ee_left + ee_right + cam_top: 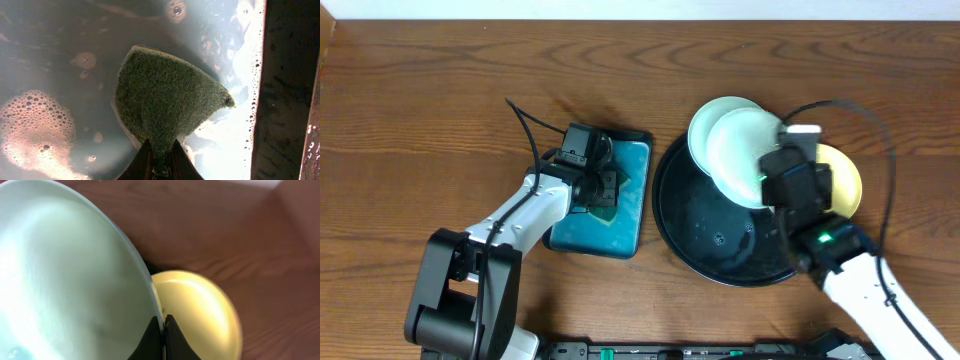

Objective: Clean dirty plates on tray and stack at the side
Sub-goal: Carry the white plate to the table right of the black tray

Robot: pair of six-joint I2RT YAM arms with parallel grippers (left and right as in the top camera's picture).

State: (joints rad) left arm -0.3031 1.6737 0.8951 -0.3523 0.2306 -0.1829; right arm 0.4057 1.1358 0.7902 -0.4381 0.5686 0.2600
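The round black tray (720, 240) lies right of centre. My right gripper (788, 165) is shut on the rim of a pale mint plate (745, 150) and holds it tilted above the tray; in the right wrist view this mint plate (65, 280) fills the left, with my right gripper (162, 330) pinching its edge. A second mint plate (705, 125) lies at the tray's far rim. The yellow plate (845, 180) lies at the right, also in the right wrist view (200, 310). My left gripper (603, 185) is shut on a green sponge (165, 100) over the teal tray.
The rectangular teal tray (625, 215) holds soapy water with foam (35, 130) and sits left of the black tray. Water drops lie on the black tray's floor. Bare wood tabletop (420, 120) surrounds both trays.
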